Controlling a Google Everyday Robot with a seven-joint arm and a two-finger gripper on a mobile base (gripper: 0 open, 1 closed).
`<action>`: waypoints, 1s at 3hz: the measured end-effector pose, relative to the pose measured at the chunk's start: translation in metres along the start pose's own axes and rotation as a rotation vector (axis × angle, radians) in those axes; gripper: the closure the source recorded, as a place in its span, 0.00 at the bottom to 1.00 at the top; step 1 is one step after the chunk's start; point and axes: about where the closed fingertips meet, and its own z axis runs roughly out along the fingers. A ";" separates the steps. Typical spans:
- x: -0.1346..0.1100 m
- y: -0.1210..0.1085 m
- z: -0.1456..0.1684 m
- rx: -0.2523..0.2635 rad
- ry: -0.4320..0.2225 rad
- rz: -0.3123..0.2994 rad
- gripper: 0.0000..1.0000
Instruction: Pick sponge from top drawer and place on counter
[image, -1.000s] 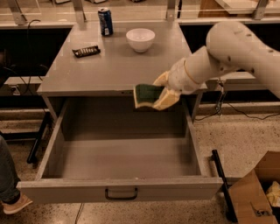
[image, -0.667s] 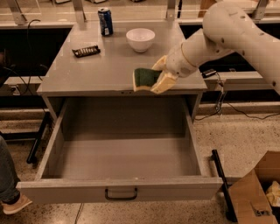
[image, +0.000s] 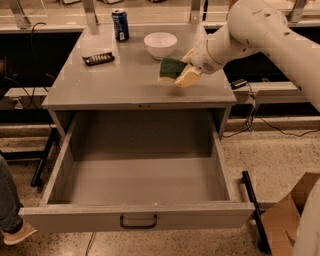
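The sponge (image: 170, 68) shows a dark green face over a yellow layer. My gripper (image: 183, 71) is shut on the sponge and holds it just above the right middle of the grey counter (image: 115, 82). The white arm reaches in from the upper right. The top drawer (image: 137, 175) is pulled fully open below the counter and its inside is bare. Its grey front panel with a dark pull handle (image: 138, 223) faces the camera.
On the counter stand a white bowl (image: 160, 45) just behind the sponge, a blue soda can (image: 120, 24) at the back, and a dark flat snack bar (image: 98, 59) at the left. A cardboard box (image: 292, 215) sits on the floor at right. A person's leg (image: 11, 210) is at left.
My gripper has carried the sponge up and back, from over the drawer's rear edge to over the counter near the bowl.
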 end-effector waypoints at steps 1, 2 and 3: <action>0.005 -0.021 0.009 0.061 0.028 0.044 0.81; 0.011 -0.033 0.016 0.086 0.033 0.086 0.58; 0.015 -0.040 0.019 0.098 0.032 0.112 0.34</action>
